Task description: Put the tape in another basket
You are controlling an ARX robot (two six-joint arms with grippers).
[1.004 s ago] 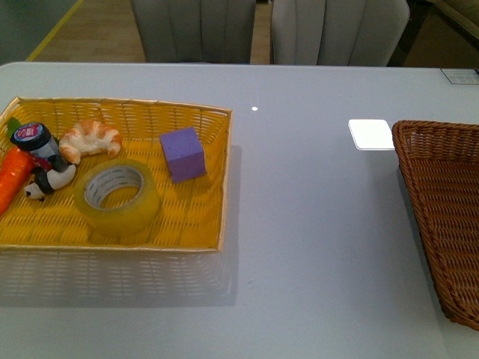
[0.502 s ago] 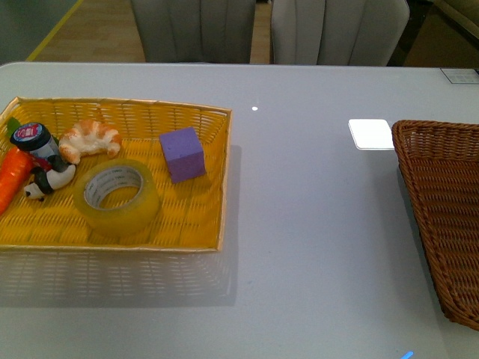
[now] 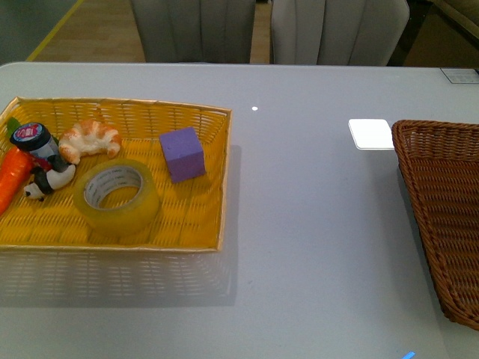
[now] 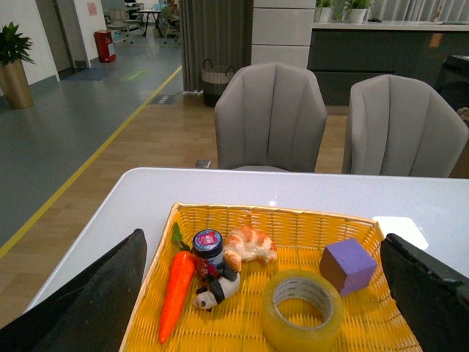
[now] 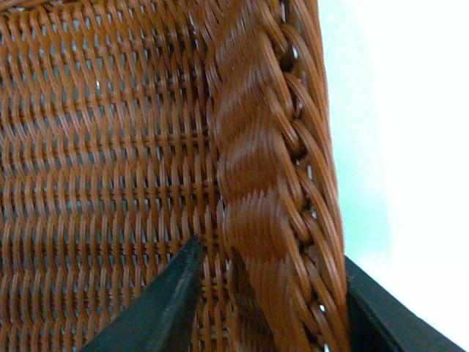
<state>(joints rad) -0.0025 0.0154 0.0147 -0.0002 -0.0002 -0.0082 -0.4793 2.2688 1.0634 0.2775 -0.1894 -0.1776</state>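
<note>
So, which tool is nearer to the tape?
Left. The left tool faces the tape in its yellow basket; the right tool is over the rim of the brown basket, far off.

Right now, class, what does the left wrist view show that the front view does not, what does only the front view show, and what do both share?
Only the left wrist view: the left hand, its dark fingers spread wide, and a distant potted plant. Only the front view: the brown basket, on the right. Both: the yellow basket holding the tape, purple cube, croissant and carrot.
</note>
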